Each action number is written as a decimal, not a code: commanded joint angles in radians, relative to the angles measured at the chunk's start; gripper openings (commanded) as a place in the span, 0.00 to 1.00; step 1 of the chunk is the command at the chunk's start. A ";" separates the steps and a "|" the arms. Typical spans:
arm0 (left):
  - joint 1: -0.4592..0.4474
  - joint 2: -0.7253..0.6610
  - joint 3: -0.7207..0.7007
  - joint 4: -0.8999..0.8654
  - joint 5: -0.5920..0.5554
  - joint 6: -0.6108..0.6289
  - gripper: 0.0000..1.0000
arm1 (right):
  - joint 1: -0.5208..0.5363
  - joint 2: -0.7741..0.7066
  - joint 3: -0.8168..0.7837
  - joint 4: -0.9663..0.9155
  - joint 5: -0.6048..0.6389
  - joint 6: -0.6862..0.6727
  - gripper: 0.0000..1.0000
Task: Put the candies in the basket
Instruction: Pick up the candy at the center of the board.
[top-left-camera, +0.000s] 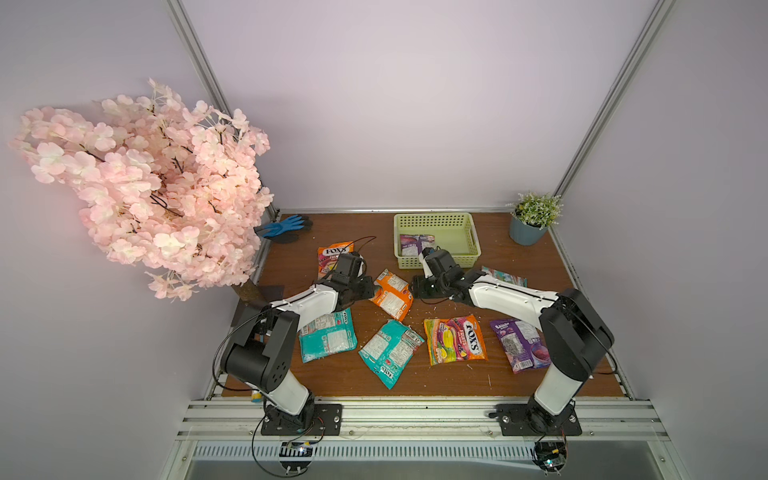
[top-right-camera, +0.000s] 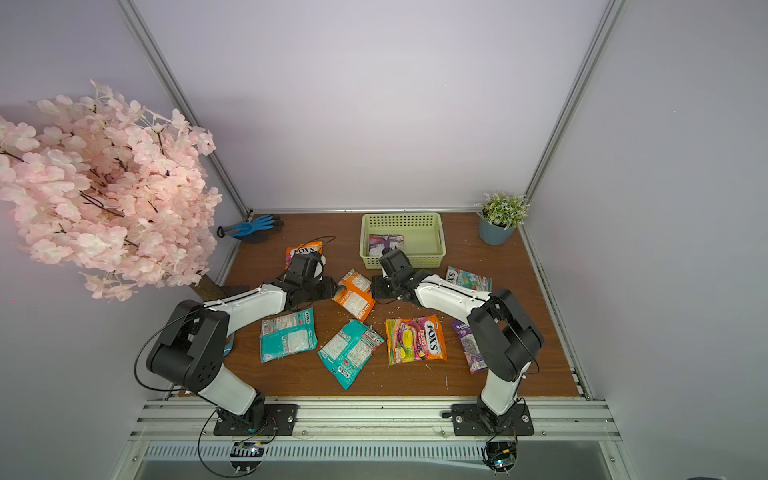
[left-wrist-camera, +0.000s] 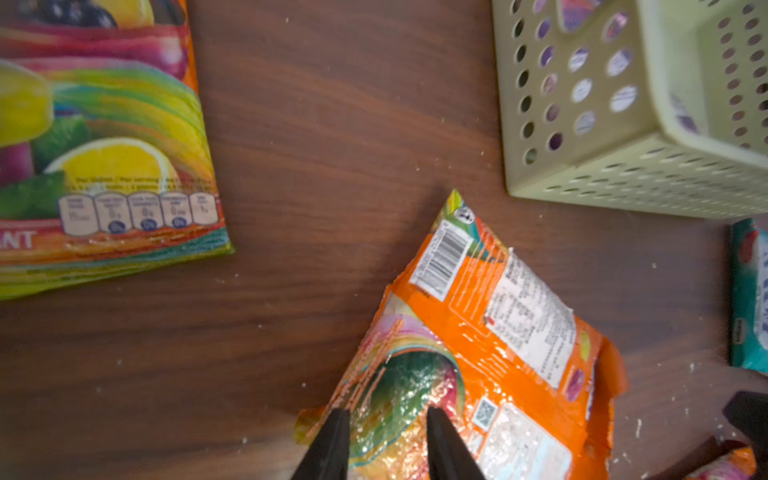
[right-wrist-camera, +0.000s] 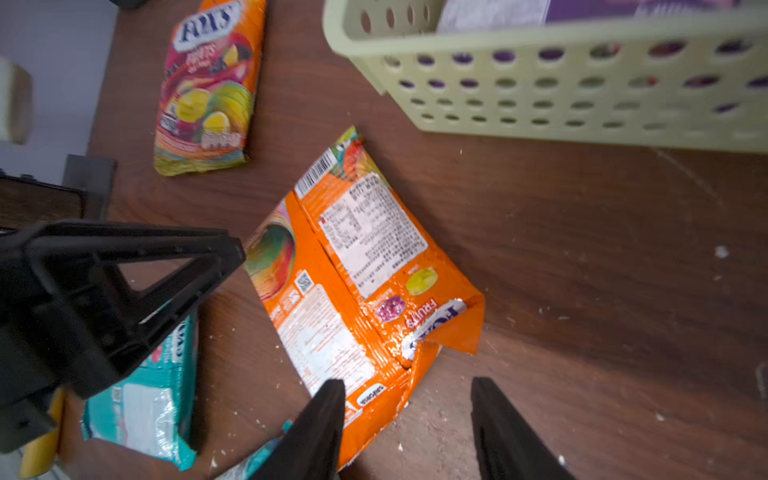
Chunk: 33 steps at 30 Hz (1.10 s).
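Note:
An orange candy bag (top-left-camera: 392, 297) (right-wrist-camera: 357, 266) lies label side up mid-table, between both arms. My left gripper (top-left-camera: 368, 291) (left-wrist-camera: 386, 415) is closing its jaws over that bag's left edge, with the film still lying below them. My right gripper (top-left-camera: 415, 286) (right-wrist-camera: 409, 399) stands open at the bag's opposite corner, holding nothing. The pale green basket (top-left-camera: 475, 241) (left-wrist-camera: 582, 178) sits behind, with one purple bag (top-left-camera: 415, 244) inside. Several other candies lie on the table: orange (top-left-camera: 332, 255) (top-left-camera: 455, 338), teal (top-left-camera: 328, 336) (top-left-camera: 390, 351) and purple (top-left-camera: 519, 343).
A blue glove (top-left-camera: 284, 228) lies at the back left, under the pink blossom tree (top-left-camera: 145, 187). A potted plant (top-left-camera: 528, 230) stands in the back right corner. Another teal bag (top-left-camera: 503, 276) is partly hidden behind the right arm. White crumbs dot the wood.

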<state>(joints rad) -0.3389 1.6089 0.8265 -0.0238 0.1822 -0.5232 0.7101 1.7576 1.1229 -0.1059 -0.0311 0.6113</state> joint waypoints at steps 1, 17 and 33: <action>0.009 0.026 -0.013 0.010 0.014 0.022 0.34 | -0.014 0.007 -0.013 0.110 0.101 0.085 0.56; 0.010 0.072 -0.030 -0.004 -0.024 0.047 0.31 | 0.010 0.157 -0.088 0.397 -0.074 0.285 0.52; 0.009 -0.061 0.029 -0.095 -0.044 0.050 0.43 | 0.026 -0.074 -0.078 0.424 -0.118 0.227 0.00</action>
<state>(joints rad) -0.3389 1.6100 0.8089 -0.0505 0.1555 -0.4919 0.7292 1.7844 1.0195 0.2836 -0.1112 0.8536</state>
